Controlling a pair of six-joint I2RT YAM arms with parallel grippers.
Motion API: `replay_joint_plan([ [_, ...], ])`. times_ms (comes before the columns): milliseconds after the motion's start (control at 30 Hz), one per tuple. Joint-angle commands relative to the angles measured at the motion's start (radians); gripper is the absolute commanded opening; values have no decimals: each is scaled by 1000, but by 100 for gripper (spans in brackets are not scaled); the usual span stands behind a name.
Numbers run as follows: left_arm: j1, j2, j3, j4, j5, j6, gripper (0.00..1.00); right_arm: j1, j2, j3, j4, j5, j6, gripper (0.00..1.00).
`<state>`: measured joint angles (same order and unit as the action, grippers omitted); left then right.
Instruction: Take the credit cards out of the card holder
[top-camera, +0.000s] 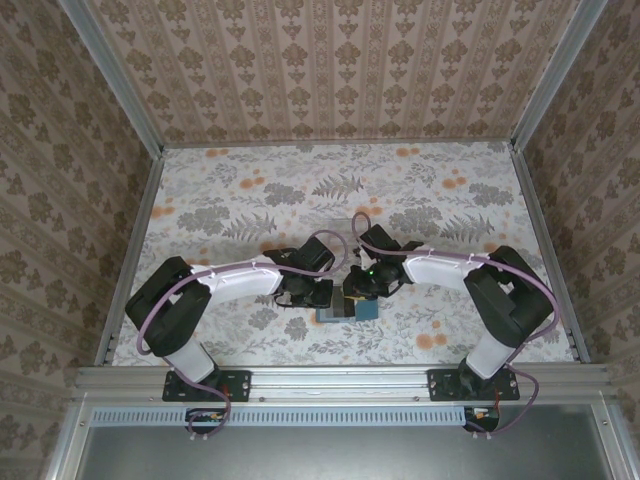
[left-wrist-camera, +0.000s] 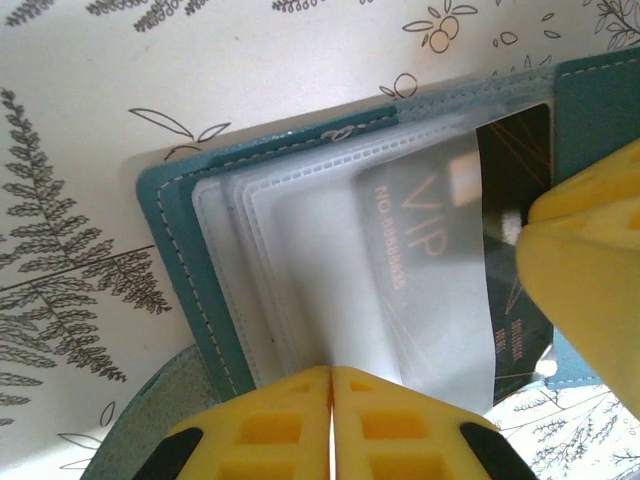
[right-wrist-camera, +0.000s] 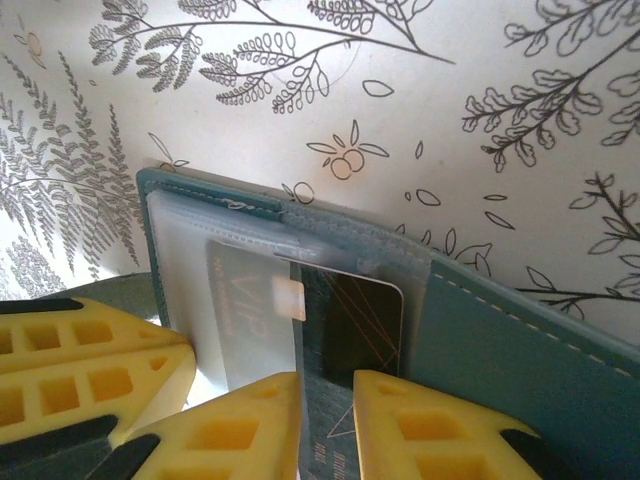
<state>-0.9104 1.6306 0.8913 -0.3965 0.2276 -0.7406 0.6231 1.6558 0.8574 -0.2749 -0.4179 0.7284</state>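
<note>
The teal card holder (left-wrist-camera: 175, 250) lies open on the floral table near the front middle (top-camera: 365, 310). Its clear plastic sleeves are fanned out. A dark credit card (left-wrist-camera: 515, 150) with gold "VIP" lettering sticks about halfway out of one sleeve. My left gripper (left-wrist-camera: 332, 372) is shut on the edge of the clear sleeves. My right gripper (right-wrist-camera: 327, 385) is partly open at the exposed end of the dark card (right-wrist-camera: 360, 320), beside the holder's teal panel (right-wrist-camera: 500, 340). One of its yellow fingers (left-wrist-camera: 590, 250) reaches in from the right. Both grippers meet over the holder: left gripper (top-camera: 328, 298), right gripper (top-camera: 354, 294).
The floral tablecloth (top-camera: 250, 200) spreads behind and to both sides of the holder. A faint clear tray (top-camera: 340, 222) lies just behind the grippers. Patterned walls enclose the table on three sides. The metal rail (top-camera: 340, 380) with the arm bases runs along the near edge.
</note>
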Motion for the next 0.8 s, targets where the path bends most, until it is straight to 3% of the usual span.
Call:
replay_joint_plan([
  [0, -6, 3, 32, -58, -26, 14, 9, -5, -55, 17, -46, 27, -4, 24],
  [767, -24, 90, 114, -96, -29, 43, 9, -22, -14, -55, -14, -10, -7, 27],
])
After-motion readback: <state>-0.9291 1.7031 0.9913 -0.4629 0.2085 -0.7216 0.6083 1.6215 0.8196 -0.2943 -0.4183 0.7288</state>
